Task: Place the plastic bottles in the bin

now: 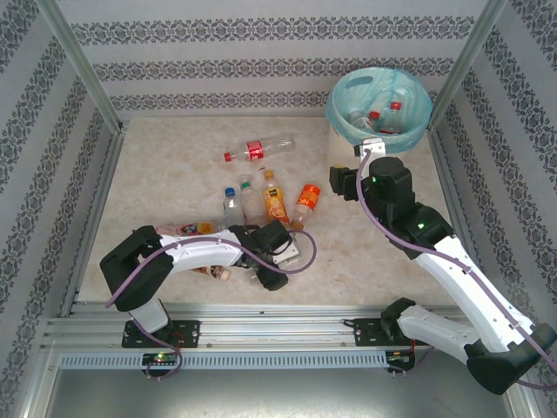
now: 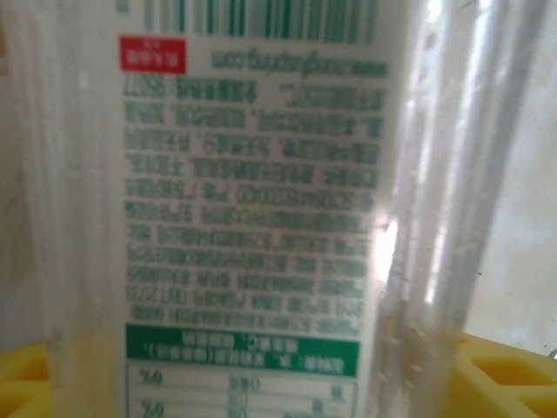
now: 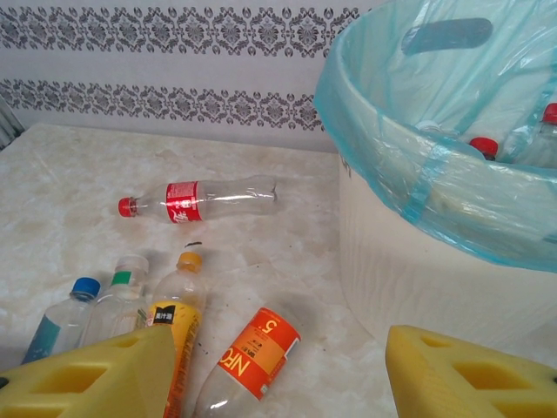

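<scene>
The left gripper [image 2: 261,383] lies low on the table [image 1: 165,174], near its near edge. Its yellow pads [image 2: 509,379] stand apart with a white-label bottle [image 2: 252,218] between them. I cannot tell whether they clamp it or only flank it. The label carries a barcode, a red patch and dense green print, all too blurred to read. The bottle's ends are cut off.

Just left of that gripper, the left arm partly covers another bottle [image 1: 184,228] and a brownish item [image 1: 218,272] that is hard to make out.

Beyond the gripper, four plastic bottles lie side by side, touching or nearly so:
- a blue-cap bottle [image 3: 61,318]
- a green-band bottle [image 3: 122,300]
- a yellow-cap juice bottle [image 3: 178,322]
- an orange-label bottle [image 3: 252,357], which reads "NFC" and "5"

Farther still, and apart from them, a red-label bottle [image 3: 200,198] lies crosswise. Its white script is too small to read.

Bare tabletop runs between this cluster and the bin [image 3: 418,261], and along the far left.

The right gripper [image 3: 280,348] hovers just beside the near wall of the bin. Its fingers are spread wide with nothing between them.

The bin stands in the far right corner, close to the patterned walls [image 1: 261,35]. Its teal liner [image 3: 409,187] is folded over the rim. Inside are red-capped bottles [image 3: 484,146], visible through the open top.
</scene>
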Motion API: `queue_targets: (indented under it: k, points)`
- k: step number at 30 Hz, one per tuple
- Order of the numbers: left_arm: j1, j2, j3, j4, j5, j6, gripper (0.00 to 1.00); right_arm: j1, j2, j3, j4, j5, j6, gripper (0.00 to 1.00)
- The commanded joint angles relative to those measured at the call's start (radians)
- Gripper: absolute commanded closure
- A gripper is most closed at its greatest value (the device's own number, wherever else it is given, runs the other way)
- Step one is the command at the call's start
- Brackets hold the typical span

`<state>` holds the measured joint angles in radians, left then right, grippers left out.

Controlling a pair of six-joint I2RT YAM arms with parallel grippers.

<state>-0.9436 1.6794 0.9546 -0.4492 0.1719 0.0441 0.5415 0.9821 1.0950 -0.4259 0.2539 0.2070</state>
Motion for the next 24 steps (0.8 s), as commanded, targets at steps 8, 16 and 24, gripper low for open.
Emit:
queue_targets:
  k: [8,16,24]
  points:
    - [-0.018,-0.027,0.055,-0.073,0.028,-0.018,0.4,0.014,0.001,0.016,-0.014,0.013,0.015,0.34]
    - [-0.017,-0.248,0.071,-0.12,0.112,-0.017,0.42,0.014,-0.044,0.046,-0.039,-0.009,0.02,0.35]
    - [-0.018,-0.459,0.127,-0.067,0.127,-0.028,0.45,0.014,-0.099,0.037,0.086,-0.208,0.035,0.35]
